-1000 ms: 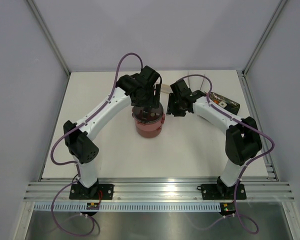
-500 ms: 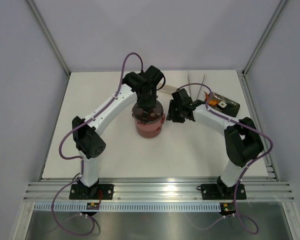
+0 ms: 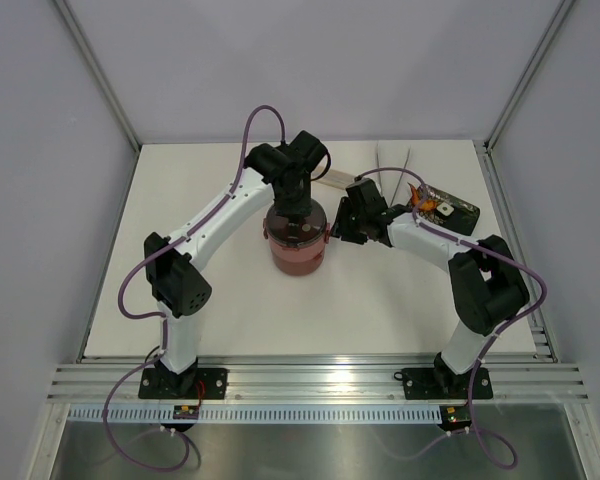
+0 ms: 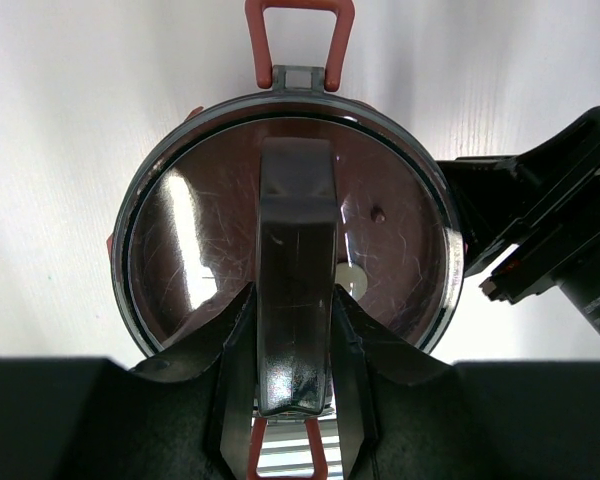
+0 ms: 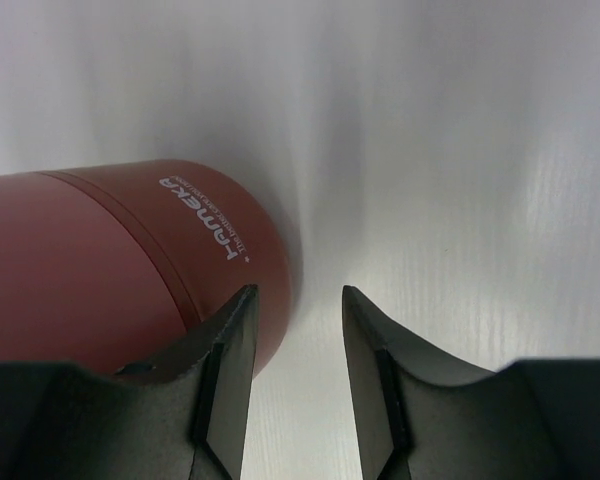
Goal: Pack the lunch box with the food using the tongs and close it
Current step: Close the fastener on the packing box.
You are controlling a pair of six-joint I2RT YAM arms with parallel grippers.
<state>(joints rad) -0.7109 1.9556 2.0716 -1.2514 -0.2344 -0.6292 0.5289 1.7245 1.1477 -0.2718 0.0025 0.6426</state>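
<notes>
Lunch box (image 3: 298, 255) stands stacked mid-table, grey top lid (image 4: 180, 270) seated, left gripper (image 4: 295, 300) pinching its handle (image 4: 296, 220). Right gripper (image 5: 298, 300) sits spread and empty just beside the maroon wall; hold the lid level and centred before working the red latches (image 4: 298, 30).

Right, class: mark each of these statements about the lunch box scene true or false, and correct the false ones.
1. The grey lid sits on top of the lunch box. True.
2. The right gripper holds the tongs. False: its jaws are open and empty, right beside the lunch box's wall.
3. The left gripper has a finger on either side of the lid's handle. True.
4. The tray lies to the left of the lunch box. False: it is on the right, towards the back, with orange food on it.
</notes>
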